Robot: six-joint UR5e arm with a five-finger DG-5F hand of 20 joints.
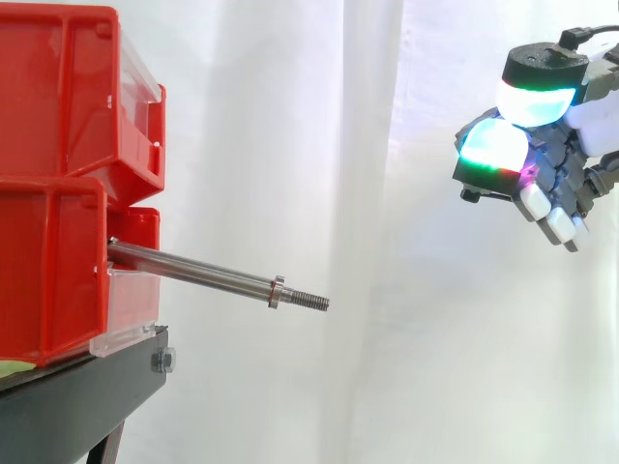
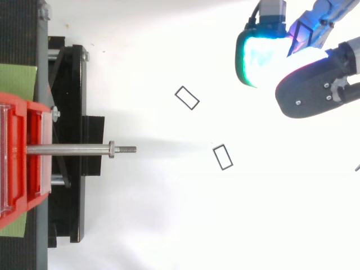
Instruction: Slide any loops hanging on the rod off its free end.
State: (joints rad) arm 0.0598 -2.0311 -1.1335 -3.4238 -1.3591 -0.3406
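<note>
A steel rod (image 1: 193, 271) sticks out of the red bins (image 1: 58, 116) toward the right and ends in a collar and a threaded tip (image 1: 309, 301). Nothing hangs on the rod (image 2: 67, 149). In the top view, two thin dark rectangular loops lie flat on the white floor, one (image 2: 187, 97) up and right of the tip, the other (image 2: 223, 157) right of it. My hand (image 1: 542, 164) hovers high at the right, well clear of the rod, with its fingers relaxed and nothing between them. Its pads glow cyan and green (image 2: 259, 56).
The red bins (image 2: 17, 157) are stacked on a black stand (image 1: 77, 396) at the left, with a clear plastic front below the rod. A white curtain hangs behind. Open space lies between the rod's tip and my hand.
</note>
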